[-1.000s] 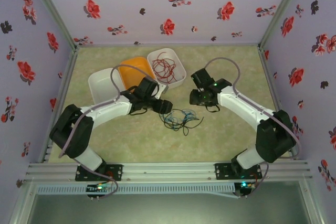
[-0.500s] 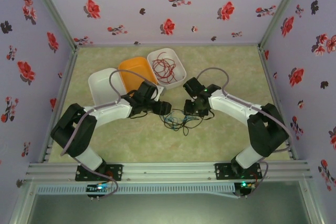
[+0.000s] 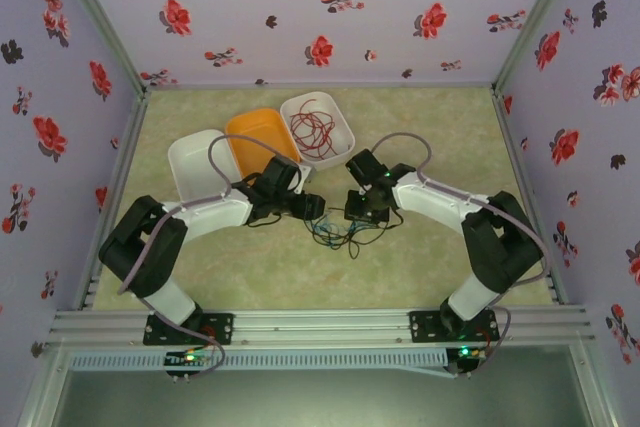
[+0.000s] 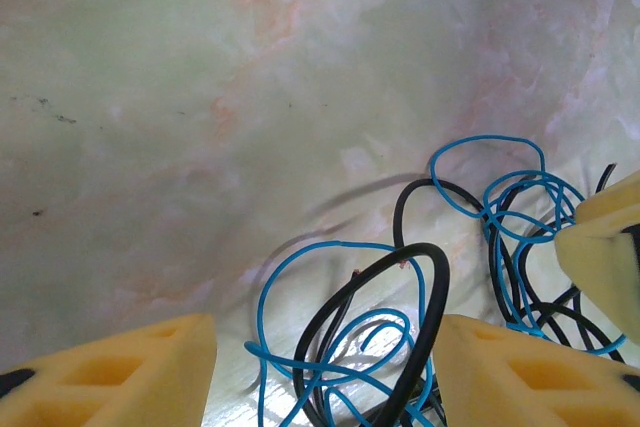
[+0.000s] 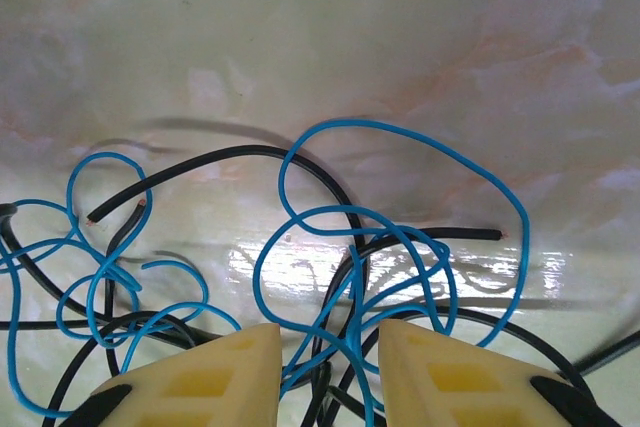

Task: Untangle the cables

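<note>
The left hand (image 4: 325,337), wide at the cables' (image 3: 346,233) 10 o'clock, and the right hand (image 5: 330,335), narrow at 1 o'clock, straddled strands — likely to part them.

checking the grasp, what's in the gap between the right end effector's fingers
Strands of the blue and black cables, between the yellow fingers of the right end effector, in the right wrist view.

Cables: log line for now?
cables: tangled, blue and black, on table | left jaws: wide, straddling loops | right jaws: narrow gap, blue strands between
</note>
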You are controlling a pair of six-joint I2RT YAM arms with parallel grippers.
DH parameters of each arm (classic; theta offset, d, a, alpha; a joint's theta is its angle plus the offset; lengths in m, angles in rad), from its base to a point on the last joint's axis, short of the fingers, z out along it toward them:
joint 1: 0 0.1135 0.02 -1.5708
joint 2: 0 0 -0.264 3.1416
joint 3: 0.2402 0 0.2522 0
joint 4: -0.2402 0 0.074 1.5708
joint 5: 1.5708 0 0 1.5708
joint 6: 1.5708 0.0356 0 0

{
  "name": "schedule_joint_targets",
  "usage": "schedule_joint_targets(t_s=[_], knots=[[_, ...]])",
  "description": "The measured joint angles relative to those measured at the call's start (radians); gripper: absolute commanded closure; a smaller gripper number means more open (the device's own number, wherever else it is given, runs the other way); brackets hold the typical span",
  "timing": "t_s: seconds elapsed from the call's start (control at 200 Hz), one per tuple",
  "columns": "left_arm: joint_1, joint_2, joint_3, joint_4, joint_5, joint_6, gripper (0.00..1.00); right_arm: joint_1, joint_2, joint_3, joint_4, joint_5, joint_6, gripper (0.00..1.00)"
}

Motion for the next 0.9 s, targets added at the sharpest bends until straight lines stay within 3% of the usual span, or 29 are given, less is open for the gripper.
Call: schedule_joint_targets(t_s=[0.14,0.28,0.665,0.9], knots=[[0.0,0.003,0.0,0.0,-0.001,-0.002,0.45,0.0,0.002,-0.008,0.006,-0.005,0.009,0.85],[0.0,0.006,-0.001,0.003,-0.012,-0.008,0.5,0.002,-0.004,-0.009,0.013,-0.006,0.008,0.94],[0.0,0.007,-0.005,0.006,-0.035,-0.016,0.64,0.005,-0.22,0.074,0.004,0.101,-0.126,0.96],[-0.001,0.016,-0.005,0.007,-0.041,-0.015,0.66,0.005,-0.309,0.176,0.011,0.156,-0.245,0.95]])
